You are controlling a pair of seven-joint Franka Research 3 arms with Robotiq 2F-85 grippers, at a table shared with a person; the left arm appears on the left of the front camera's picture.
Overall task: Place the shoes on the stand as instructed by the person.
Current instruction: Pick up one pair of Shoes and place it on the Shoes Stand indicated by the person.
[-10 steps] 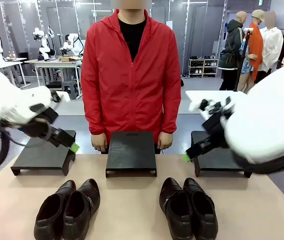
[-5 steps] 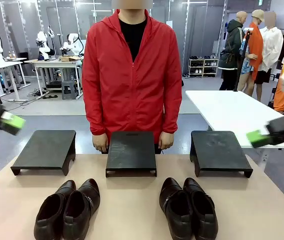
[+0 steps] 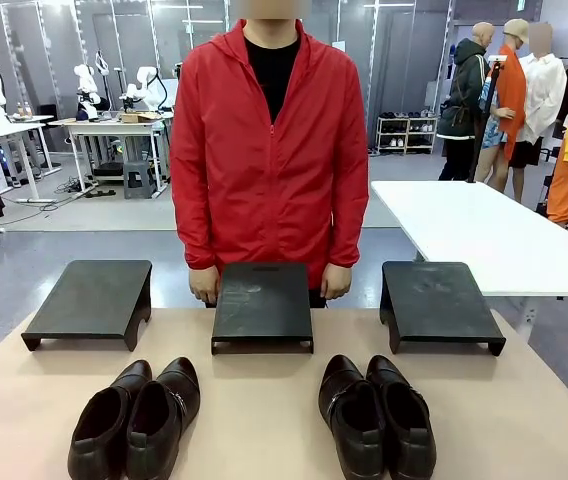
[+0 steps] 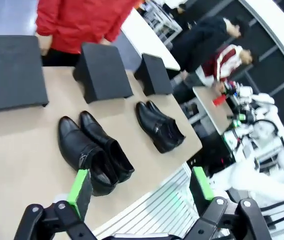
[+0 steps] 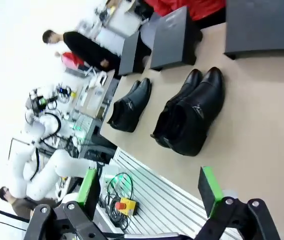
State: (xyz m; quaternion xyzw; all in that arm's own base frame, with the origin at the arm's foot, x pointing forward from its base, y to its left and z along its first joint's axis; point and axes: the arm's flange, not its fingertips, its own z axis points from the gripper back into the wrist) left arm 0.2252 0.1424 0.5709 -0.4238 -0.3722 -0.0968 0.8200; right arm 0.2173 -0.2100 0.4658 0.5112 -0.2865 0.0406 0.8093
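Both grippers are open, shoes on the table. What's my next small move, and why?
Probably hold and watch the person: the hands rest beside the middle stand, pointing at nothing, so no stand looks chosen yet. The left pair and right pair sit on the table, untouched, and the left gripper and right gripper hang open short of them.

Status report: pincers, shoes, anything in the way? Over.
Left pincer open, empty; right pincer open, empty. Left pair and right pair on table, no shoe on a stand. Person's hands at middle stand far corners; nothing blocking.
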